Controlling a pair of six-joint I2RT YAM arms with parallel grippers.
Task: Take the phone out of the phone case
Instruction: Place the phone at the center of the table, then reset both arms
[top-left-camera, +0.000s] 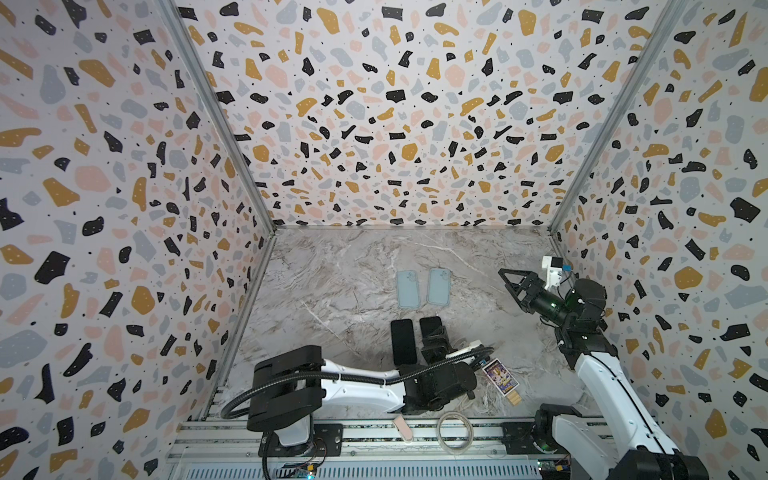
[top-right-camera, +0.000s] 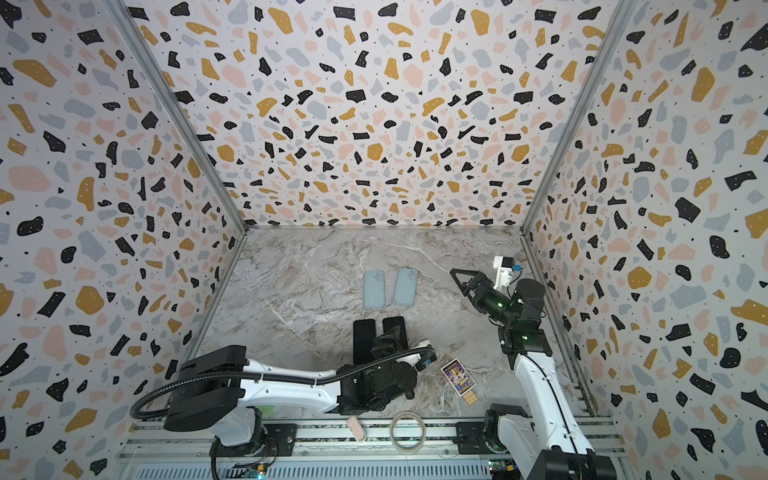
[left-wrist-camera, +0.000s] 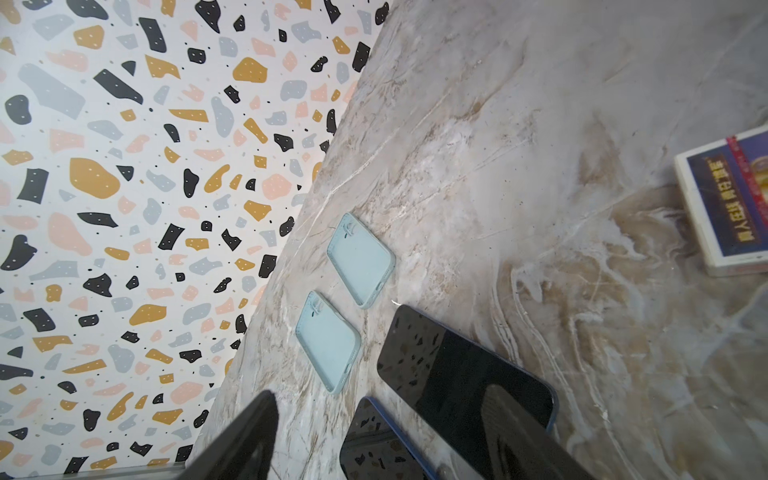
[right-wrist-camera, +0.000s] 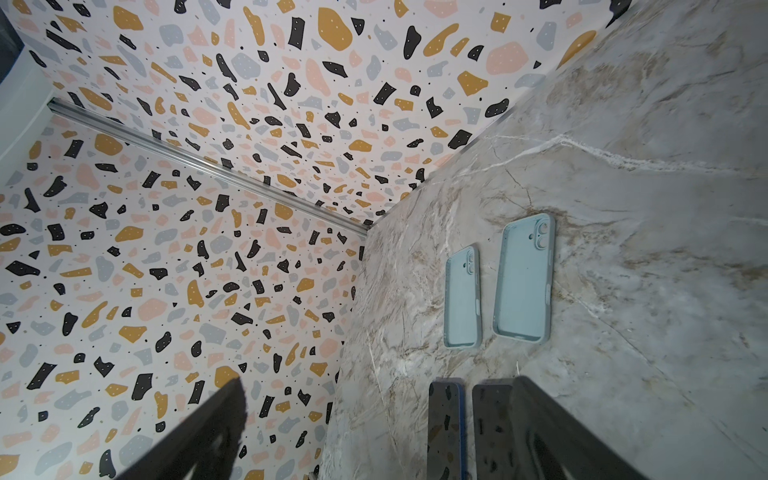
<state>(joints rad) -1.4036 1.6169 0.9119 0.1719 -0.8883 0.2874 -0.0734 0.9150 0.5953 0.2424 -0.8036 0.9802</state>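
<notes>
Two phones are lying flat near the front edge of the table (top-left-camera: 353, 266), side by side and almost touching; a blue case (top-left-camera: 407, 289) and a second blue case (top-left-camera: 439, 286) are lying further back, near the middle, and both are looking empty; so I think the job is nearly over. The left gripper (top-left-camera: 436, 337) is over the dark phone (top-left-camera: 429, 325), the one nearer the right edge; its jaws are standing wide apart and holding nothing. The right gripper (top-left-camera: 510, 283) is waiting high up by the right edge; its jaws are wide apart too and holding nothing.

To do this bit well, the left gripper should be staying clear of both phones; one finger (left-wrist-camera: 519, 436) is sitting right over the dark phone's glass; slow and level is best.

Some things are hard to see. The left arm is covering the near end of the dark phone in both top views; I cannot tell if that finger is touching the glass; the left wrist view is cutting off the near end of the other phone; I cannot be sure which way up the cases are lying.
</notes>
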